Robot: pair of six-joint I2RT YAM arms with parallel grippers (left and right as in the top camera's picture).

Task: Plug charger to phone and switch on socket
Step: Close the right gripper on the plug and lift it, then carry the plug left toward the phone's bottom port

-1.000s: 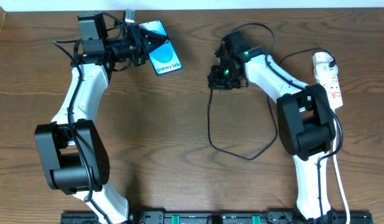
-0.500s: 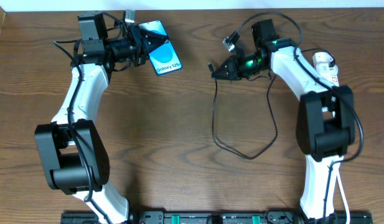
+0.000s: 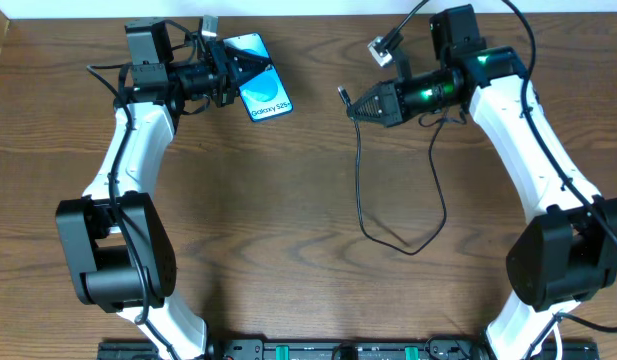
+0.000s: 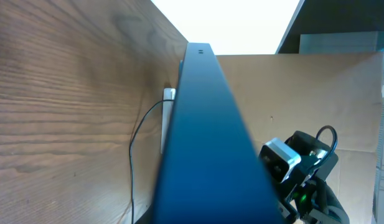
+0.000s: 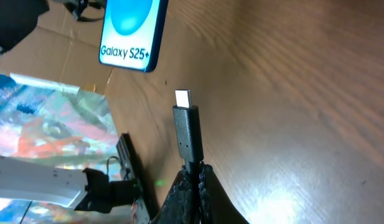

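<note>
**Right arm swung out, charger tip lifted toward the phone**

Since a second ago, your right arm has unfolded from the middle of the tabletop. It has swung toward the far edge and carried the charger with it. Your left arm and the phone have not shifted.

You can read "Galaxy S25+" in black on the phone's blue screen, both from overhead and from the right wrist camera.

Your right arm reaches up from its base at the lower right, with the forearm pointing left across the far side. The right end effector is pinched tight on the charger just behind the plug tip. That silver tip points toward the phone but is well apart from it. The black cable hangs down and loops on the tabletop.

Your left arm rises from the lower left with the forearm pointing right. The left end effector is clamped on the phone's far end, near the tabletop's far edge. Its wrist camera sees the phone edge-on.
</note>
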